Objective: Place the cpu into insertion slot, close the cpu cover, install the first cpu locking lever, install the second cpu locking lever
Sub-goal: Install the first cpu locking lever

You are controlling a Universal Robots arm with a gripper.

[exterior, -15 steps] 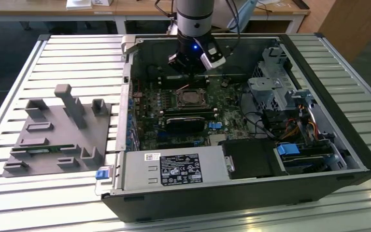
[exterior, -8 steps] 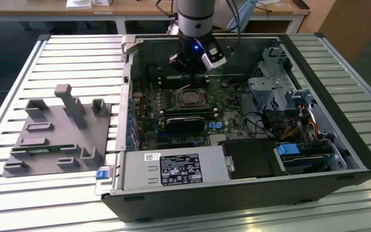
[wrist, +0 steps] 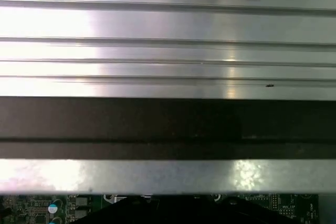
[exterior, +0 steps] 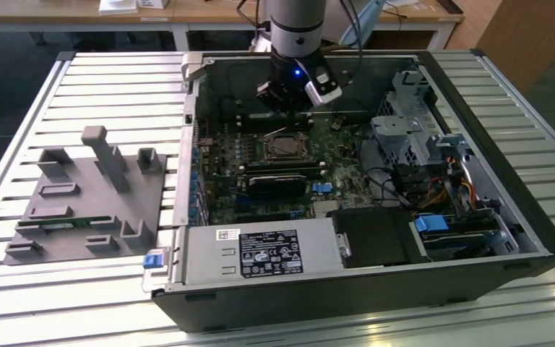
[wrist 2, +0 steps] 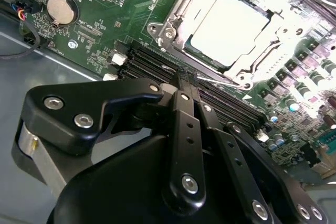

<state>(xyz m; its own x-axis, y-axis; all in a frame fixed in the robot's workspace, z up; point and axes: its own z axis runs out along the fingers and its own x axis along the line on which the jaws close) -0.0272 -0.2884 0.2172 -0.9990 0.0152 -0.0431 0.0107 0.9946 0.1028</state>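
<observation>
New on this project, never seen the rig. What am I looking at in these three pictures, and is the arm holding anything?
The exterior view shows a robot arm reaching down into an open computer case lying on a slatted metal table. Its gripper hovers above the memory slots just behind the insertion slot on the green motherboard. A grey fixture sits on the exterior view's left.

The second wrist view looks past the black gripper fingers, which are closed together with nothing visibly between them. Beyond them the cpu sits in the socket, framed by the cpu cover. The first wrist view mostly faces the table slats.
</observation>
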